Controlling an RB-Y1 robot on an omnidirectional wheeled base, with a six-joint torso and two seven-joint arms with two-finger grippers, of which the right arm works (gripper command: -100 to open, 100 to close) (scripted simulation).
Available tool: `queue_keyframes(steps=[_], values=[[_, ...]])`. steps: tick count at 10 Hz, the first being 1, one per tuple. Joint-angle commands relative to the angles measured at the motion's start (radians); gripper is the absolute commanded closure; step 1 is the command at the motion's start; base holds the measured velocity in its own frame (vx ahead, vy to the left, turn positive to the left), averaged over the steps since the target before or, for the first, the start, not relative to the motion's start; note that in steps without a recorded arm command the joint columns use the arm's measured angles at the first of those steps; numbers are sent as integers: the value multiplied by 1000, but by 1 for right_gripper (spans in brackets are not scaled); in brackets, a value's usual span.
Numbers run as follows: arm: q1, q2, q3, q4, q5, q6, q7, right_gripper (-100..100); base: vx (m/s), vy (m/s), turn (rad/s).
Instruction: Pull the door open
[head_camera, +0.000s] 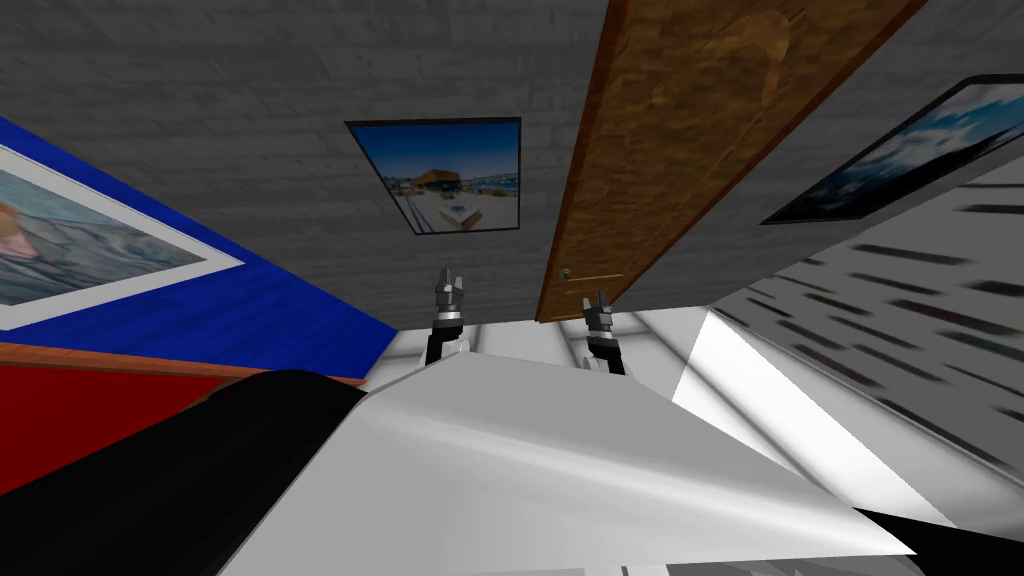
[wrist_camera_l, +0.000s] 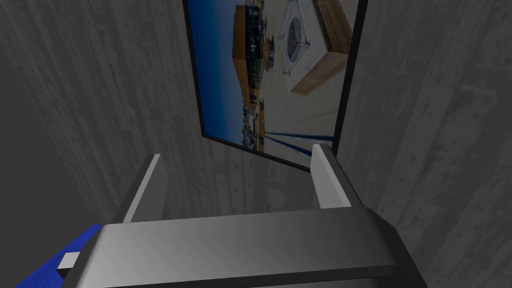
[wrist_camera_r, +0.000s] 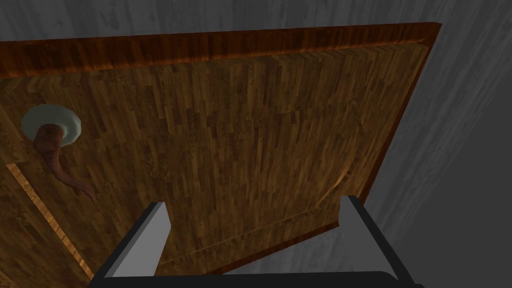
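Our right end effector (wrist_camera_r: 255, 202) hangs released before the brown wooden door (wrist_camera_r: 240, 135). Its two light grey fingers (wrist_camera_r: 147, 240) are spread wide, with nothing between them but the door's grained panel beyond. We see the door's handle (wrist_camera_r: 52, 157), a reddish-brown lever curving out from a pale round plate (wrist_camera_r: 67, 120). It lies off to the left of those fingers and apart from them, and neither blade touches it. A redder wooden border (wrist_camera_r: 200, 50) runs along the panel's edge, and grey wall shows past it.

From the head view the door stands in the far grey wall (head_camera: 250, 120), right of centre and slanting with the camera's roll. The small handle sits low by the door's left edge, just left of the right end effector and a little beyond it.

Our left end effector (wrist_camera_l: 239, 152) hovers further left, well apart from the door and about level with its partner. Its fingers likewise stand released, grasping nothing. On the far wall, left of the door, hangs a dark-framed picture (head_camera: 445, 175), and a blue wall (head_camera: 250, 310) closes the scene on the left.
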Motion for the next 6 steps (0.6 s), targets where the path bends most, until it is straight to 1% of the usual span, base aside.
queue_keyframes(steps=[1,2,3,4,5,6], values=[[-9,-7,-2,34,-2,-3,-3,-100,40,-26,51],[-23,-21,-6,73,-6,-10,-9,-100,50,-34,96],[-37,-34,-9,106,-10,-18,-15,-100,66,-53,170],[-37,-34,-9,127,-10,-18,-15,-100,52,-38,67],[-51,-48,-12,163,-13,-26,-21,-100,34,-35,70],[-51,-48,-12,174,-13,-26,-21,-100,37,-29,62]])
